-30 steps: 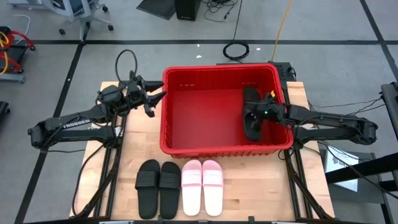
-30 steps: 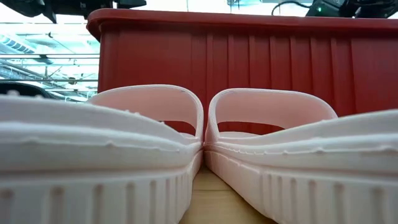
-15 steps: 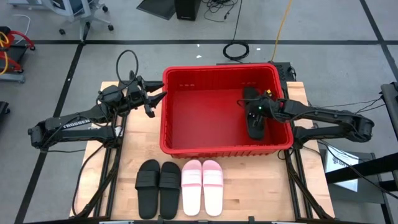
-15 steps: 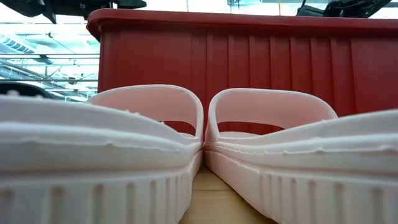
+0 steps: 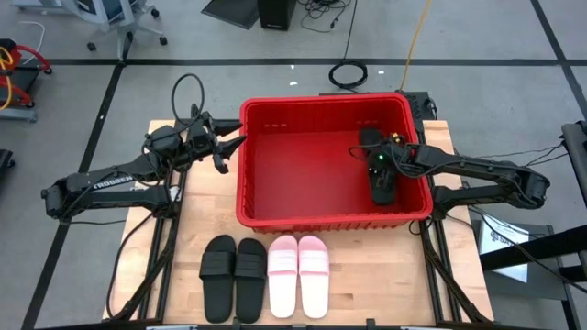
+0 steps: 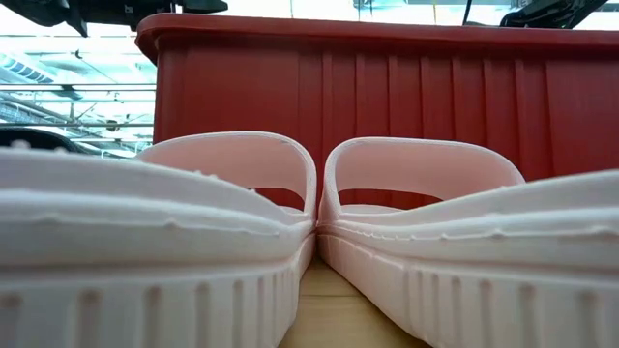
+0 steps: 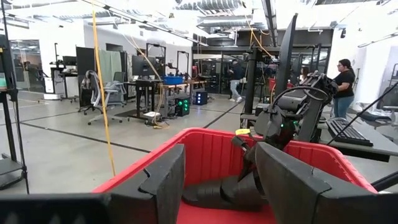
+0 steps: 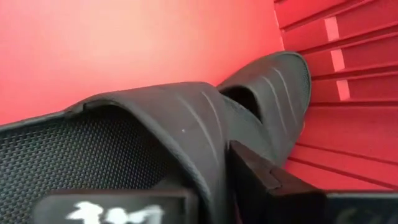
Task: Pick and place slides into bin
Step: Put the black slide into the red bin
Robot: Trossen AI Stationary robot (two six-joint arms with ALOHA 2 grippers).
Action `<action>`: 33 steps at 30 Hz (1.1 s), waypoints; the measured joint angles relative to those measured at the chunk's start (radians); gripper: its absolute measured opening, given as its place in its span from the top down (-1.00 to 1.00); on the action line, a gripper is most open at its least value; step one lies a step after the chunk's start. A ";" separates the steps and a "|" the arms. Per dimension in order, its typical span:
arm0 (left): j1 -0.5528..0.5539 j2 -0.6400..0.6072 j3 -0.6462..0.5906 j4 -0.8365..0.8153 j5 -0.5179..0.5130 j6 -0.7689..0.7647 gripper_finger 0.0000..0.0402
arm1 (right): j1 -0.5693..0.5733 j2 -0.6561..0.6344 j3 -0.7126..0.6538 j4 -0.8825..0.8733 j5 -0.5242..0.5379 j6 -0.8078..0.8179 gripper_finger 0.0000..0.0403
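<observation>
The red bin (image 5: 321, 215) stands at the table's middle. Inside it, by the right wall, my right gripper (image 5: 380, 167) points steeply down, shut on a black slide (image 5: 383, 186). A second black slide (image 5: 369, 139) lies in the bin just beyond it. Two black slides (image 5: 234, 266) and two pink slides (image 5: 298, 263) rest sole-down in a row on the table in front of the bin. My left gripper (image 5: 233, 150) hovers open and empty beside the bin's left rim. My right gripper holds the black slide by its wide strap (image 8: 211, 149), coming from above and slanting down. One finger (image 8: 261, 180) shows outside the strap's edge; the strap hides the other. The slide hangs below the gripper by the bin's right wall. Whether its lower end touches the floor I cannot tell.
The bin's floor (image 5: 303, 174) is bare on its left and middle. In the low view the pink slides (image 6: 309, 251) fill the foreground, with the bin's ribbed wall (image 6: 387, 97) behind. Cables and the arms' frames flank the table; a person stands far off in the room.
My right gripper has tipped further down and rolled at the wrist, staying over the bin's right side. The black slide it holds has turned and swung closer to the bin's right wall.
</observation>
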 joint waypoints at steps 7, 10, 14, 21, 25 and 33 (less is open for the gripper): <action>0.000 0.000 0.000 -0.008 0.000 0.001 -0.01 | 0.000 0.000 0.000 -0.033 -0.030 -0.001 0.41; 0.000 0.000 0.000 -0.008 0.000 0.001 -0.01 | 0.001 -0.001 0.000 -0.036 -0.049 0.010 0.26; 0.000 0.000 0.000 -0.008 0.000 0.001 -0.01 | 0.001 -0.001 0.000 -0.055 -0.061 0.033 0.08; 0.000 0.000 0.000 -0.009 0.000 -0.001 -0.01 | 0.001 -0.002 0.000 -0.069 -0.082 0.039 -0.16; 0.000 0.000 0.000 -0.013 0.000 -0.005 -0.01 | 0.001 -0.002 0.007 -0.081 -0.082 0.039 -0.24; 0.000 0.000 0.000 -0.013 -0.001 -0.001 -0.01 | 0.001 -0.002 0.119 -0.172 -0.213 0.077 -0.26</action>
